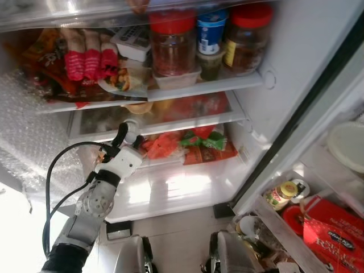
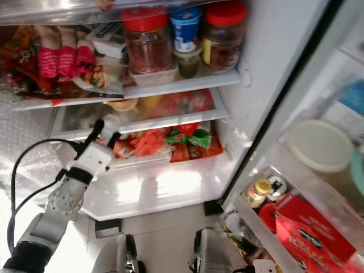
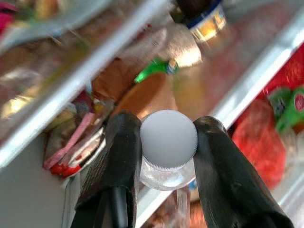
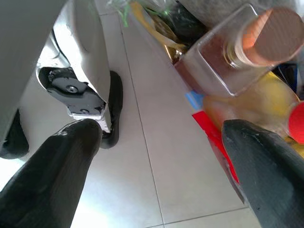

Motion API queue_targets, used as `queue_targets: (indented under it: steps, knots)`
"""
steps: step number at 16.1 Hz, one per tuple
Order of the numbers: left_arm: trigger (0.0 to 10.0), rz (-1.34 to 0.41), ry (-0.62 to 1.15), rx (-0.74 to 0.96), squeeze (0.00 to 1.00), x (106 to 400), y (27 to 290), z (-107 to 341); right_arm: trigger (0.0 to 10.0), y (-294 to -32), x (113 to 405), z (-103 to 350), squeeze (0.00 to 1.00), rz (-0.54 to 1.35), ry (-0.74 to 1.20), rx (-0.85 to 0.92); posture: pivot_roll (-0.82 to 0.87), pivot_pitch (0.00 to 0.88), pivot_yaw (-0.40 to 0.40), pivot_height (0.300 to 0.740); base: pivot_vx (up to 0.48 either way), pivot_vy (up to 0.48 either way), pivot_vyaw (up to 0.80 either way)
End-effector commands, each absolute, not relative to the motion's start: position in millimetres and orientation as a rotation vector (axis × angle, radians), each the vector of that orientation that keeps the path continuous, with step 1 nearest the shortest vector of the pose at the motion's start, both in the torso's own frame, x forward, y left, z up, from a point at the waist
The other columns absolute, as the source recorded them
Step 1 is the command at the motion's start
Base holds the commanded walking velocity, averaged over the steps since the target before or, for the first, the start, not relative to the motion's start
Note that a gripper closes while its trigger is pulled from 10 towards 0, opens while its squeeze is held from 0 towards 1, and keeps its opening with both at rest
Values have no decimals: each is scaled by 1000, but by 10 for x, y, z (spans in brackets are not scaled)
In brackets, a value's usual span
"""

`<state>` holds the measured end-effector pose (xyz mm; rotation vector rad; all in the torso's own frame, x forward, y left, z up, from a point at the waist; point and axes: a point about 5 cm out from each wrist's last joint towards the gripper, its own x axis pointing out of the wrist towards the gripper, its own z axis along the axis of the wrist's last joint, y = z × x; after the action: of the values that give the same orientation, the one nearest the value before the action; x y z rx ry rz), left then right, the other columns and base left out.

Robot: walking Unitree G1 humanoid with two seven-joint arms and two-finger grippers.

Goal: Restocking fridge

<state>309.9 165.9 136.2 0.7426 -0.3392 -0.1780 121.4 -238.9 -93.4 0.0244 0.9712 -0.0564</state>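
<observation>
Now our left pincer (image 1: 126, 134) pinches the white-capped bottle (image 3: 168, 142) at the front of the middle shelf (image 1: 187, 124). We'd ease it in level, clear of the red packets (image 1: 165, 145), before letting go. Our right pincer (image 4: 159, 156) hangs spread over the floor.

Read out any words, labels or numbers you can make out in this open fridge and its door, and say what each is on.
"RA...": white letters on the red box in the door shelf, the rest blurred.
Blue-lidded tub: label too blurred to read.
Red-lidded jars: labels unreadable.
Yellow-capped jar: print too small.
</observation>
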Motion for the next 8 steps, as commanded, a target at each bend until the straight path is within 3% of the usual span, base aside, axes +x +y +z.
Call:
queue_targets:
  steps: [1,4,8]
  knots:
    - [10000,-202,-348,827,0,3129,1676,1336,10000,-2379,1150,-959,0,-64,991,37,-56,181,23,630,0,0,0]
    - [10000,-264,-347,1073,0,3258,1693,1234,10000,-2377,1154,-957,0,-66,986,39,-62,187,22,630,0,0,0]
    - [10000,-191,-256,1213,0,3479,1847,1204,10000,-2377,1143,-960,0,-67,989,45,-64,196,19,630,0,0,0]
